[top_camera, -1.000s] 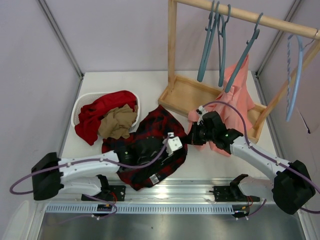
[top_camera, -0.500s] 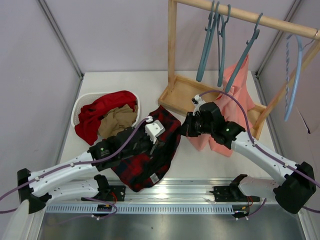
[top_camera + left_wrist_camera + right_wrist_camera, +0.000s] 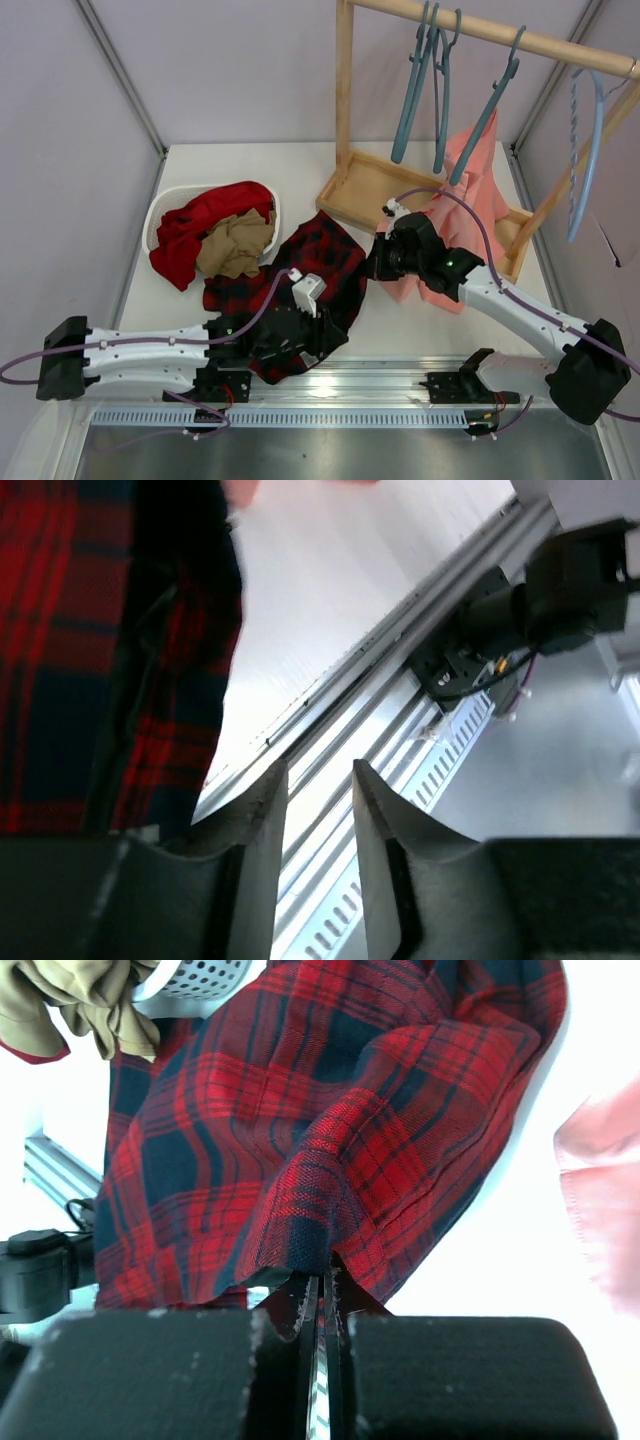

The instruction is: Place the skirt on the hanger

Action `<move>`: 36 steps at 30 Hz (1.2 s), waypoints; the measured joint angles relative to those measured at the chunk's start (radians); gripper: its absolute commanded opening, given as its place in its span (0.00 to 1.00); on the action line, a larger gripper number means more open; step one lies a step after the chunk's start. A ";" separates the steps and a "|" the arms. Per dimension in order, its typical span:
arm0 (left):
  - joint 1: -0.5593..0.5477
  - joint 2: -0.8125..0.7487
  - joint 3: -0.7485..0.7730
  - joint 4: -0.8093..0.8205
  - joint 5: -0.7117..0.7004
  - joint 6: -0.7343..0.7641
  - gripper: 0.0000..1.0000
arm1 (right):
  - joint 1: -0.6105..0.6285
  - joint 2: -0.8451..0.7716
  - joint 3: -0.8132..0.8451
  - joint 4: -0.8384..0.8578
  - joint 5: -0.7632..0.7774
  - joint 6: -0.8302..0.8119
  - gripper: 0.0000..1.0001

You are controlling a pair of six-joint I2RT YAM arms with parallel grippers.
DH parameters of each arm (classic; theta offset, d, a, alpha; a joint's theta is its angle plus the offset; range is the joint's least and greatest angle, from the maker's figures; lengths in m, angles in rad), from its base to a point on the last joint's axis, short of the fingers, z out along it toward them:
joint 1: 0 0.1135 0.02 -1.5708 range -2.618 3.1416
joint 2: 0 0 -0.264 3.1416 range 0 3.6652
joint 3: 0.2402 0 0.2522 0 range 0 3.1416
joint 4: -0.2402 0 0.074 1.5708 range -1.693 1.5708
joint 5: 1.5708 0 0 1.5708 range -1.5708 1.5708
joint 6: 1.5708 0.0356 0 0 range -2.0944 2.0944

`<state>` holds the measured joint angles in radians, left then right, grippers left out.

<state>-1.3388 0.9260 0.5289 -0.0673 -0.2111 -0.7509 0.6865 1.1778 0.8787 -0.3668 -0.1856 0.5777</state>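
— How is the light from overhead?
— Soft and even, coming from above. The white table (image 3: 250, 165) is bright without burning out, my arms cast only faint shadows, and the metal rail (image 3: 380, 370) has a dull sheen. That view is sharp.
— And at your wrists?
— The left one is smeared: the skirt (image 3: 60, 630) plaid streaks, and my left fingers (image 3: 255, 870) are dark and soft-edged against the bright metal rail. On the right the table washes out to pure white. The skirt's weave is crisp mid-frame, but my right fingers (image 3: 450, 1380) sit black and blurred up close.
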 measured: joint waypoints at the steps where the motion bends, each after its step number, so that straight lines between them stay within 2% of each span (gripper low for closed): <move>1: -0.006 0.004 -0.020 0.016 -0.021 -0.051 0.44 | 0.000 -0.004 -0.005 0.002 0.006 -0.005 0.00; 9: -0.008 0.074 -0.152 0.107 -0.247 -0.514 0.44 | 0.008 -0.076 -0.063 0.005 0.062 -0.007 0.00; 14: -0.009 0.141 -0.198 0.202 -0.343 -0.692 0.48 | 0.014 -0.123 -0.081 -0.001 0.078 -0.002 0.00; 17: -0.009 0.180 -0.207 0.243 -0.392 -0.772 0.55 | 0.019 -0.143 -0.088 -0.002 0.088 -0.002 0.00; 24: 0.009 0.261 -0.241 0.397 -0.460 -0.832 0.57 | 0.019 -0.153 -0.114 0.003 0.091 0.004 0.00; 36: 0.055 0.468 -0.238 0.605 -0.463 -0.846 0.54 | 0.020 -0.153 -0.124 0.029 0.090 0.014 0.00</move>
<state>-1.2842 1.3937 0.2905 0.5377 -0.6743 -1.5967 0.7067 1.0248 0.7544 -0.3378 -0.0959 0.5922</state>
